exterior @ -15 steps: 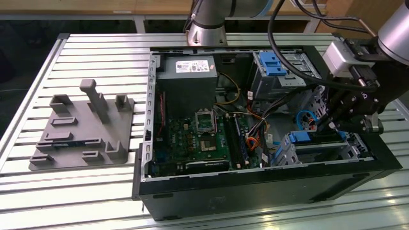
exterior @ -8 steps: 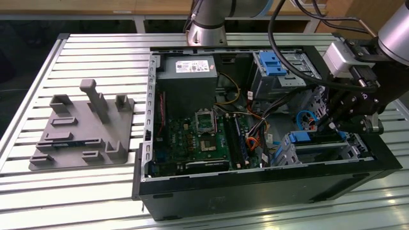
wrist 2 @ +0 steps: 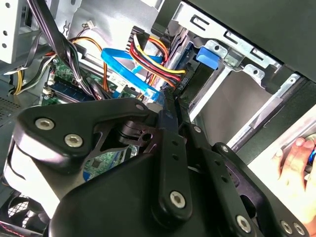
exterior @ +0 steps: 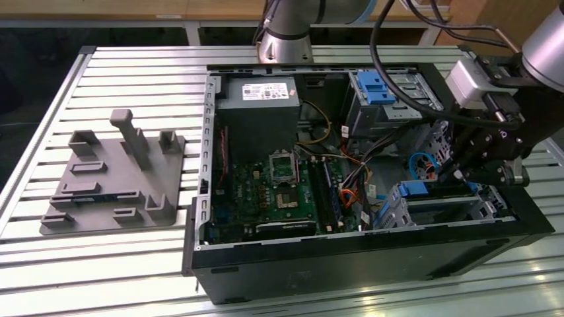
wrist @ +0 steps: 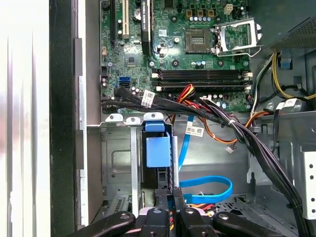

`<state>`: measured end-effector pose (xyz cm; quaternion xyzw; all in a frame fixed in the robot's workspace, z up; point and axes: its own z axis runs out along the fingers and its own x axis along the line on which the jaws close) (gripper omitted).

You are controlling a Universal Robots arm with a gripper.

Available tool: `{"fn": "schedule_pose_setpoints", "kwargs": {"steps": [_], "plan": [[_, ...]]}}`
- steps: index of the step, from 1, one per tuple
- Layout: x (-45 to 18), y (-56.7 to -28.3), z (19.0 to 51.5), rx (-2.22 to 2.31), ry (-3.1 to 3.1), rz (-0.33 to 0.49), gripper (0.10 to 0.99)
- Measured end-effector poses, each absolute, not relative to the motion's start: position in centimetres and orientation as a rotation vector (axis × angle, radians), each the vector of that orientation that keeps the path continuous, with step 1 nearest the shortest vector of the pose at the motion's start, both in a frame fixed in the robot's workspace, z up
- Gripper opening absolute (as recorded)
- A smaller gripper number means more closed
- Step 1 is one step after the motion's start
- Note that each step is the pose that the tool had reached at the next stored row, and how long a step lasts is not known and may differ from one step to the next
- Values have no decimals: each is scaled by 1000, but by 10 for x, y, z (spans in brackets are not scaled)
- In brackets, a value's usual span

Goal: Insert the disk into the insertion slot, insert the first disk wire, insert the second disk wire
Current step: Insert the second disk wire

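The disk, seen by its blue carrier (exterior: 414, 191) (wrist: 158, 150) (wrist 2: 207, 55), sits inside the insertion slot (exterior: 463, 210) (wrist: 116, 163), a silver cage at the case's front corner on the exterior view's right. My gripper (exterior: 454, 175) (wrist 2: 170, 101) (wrist: 170, 197) hangs just behind the disk's rear end with its fingers close together, shut on a black plug that carries red, yellow and black wires (wrist 2: 153, 57). A flat blue data cable (wrist: 210, 183) (wrist 2: 126, 74) loops loosely beside it.
A person's hand (wrist 2: 296, 158) rests at the case's outer edge. A thick black cable bundle (wrist: 237, 131) crosses the motherboard (exterior: 273, 191). A taller bay with a blue latch (exterior: 379, 86) stands behind. A grey fixture plate (exterior: 115, 178) lies on the exterior view's left.
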<state>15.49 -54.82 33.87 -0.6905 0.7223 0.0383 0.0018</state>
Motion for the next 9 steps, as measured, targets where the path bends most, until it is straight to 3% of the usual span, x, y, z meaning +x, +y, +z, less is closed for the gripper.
{"fn": "schedule_pose_setpoints", "kwargs": {"steps": [9], "plan": [[155,-548,336,-2167,2267,120,157]]}}
